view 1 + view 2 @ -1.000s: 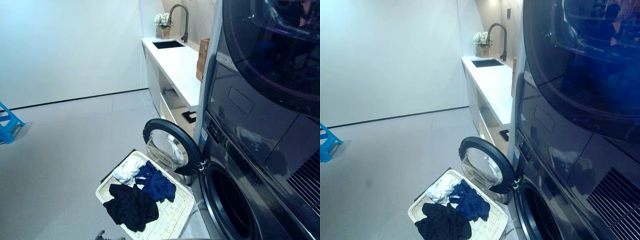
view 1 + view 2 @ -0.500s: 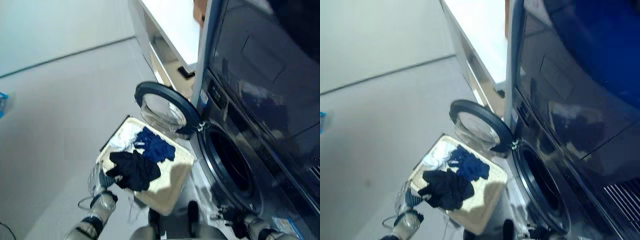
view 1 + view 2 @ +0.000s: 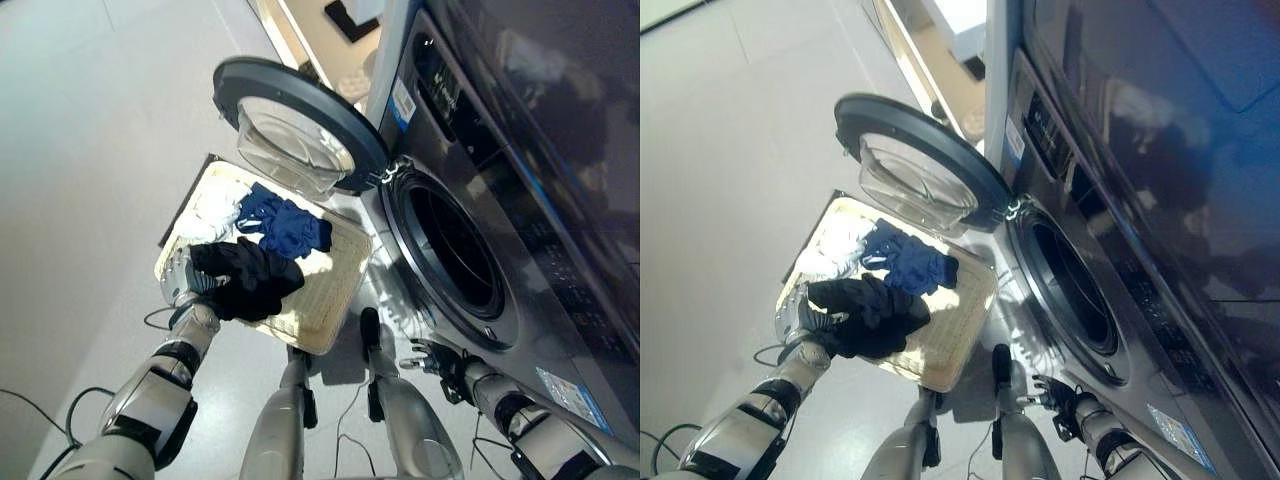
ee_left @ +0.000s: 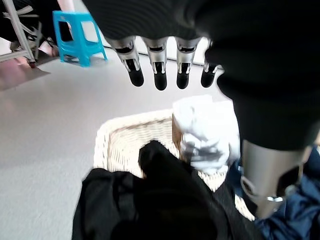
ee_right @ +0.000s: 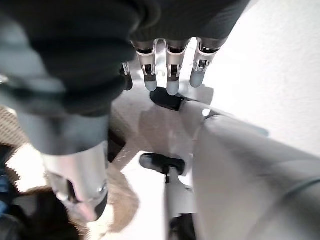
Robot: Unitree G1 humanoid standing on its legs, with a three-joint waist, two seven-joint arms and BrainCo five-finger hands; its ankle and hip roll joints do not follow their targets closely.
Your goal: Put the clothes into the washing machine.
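The reach for the first garment is judged in hand. The left hand (image 3: 180, 278), fingers straight and empty, is poised at the crumpled black garment (image 3: 245, 278) in the cream woven basket (image 3: 335, 300), beside the white cloth (image 3: 213, 212) and blue garment (image 3: 285, 225). The right hand (image 3: 435, 357), relaxed and empty, is held below the dark front-loading washing machine's open drum (image 3: 455, 250). A closing grasp is called for next.

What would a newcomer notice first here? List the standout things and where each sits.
The dark front-loading washing machine fills the right side, its round glass door swung wide open to the left. Raised off the floor before it lies a flat cream woven basket holding a black garment, a navy blue garment and a white garment. The left hand hovers open at the black garment; the right hand hangs open below the drum opening.
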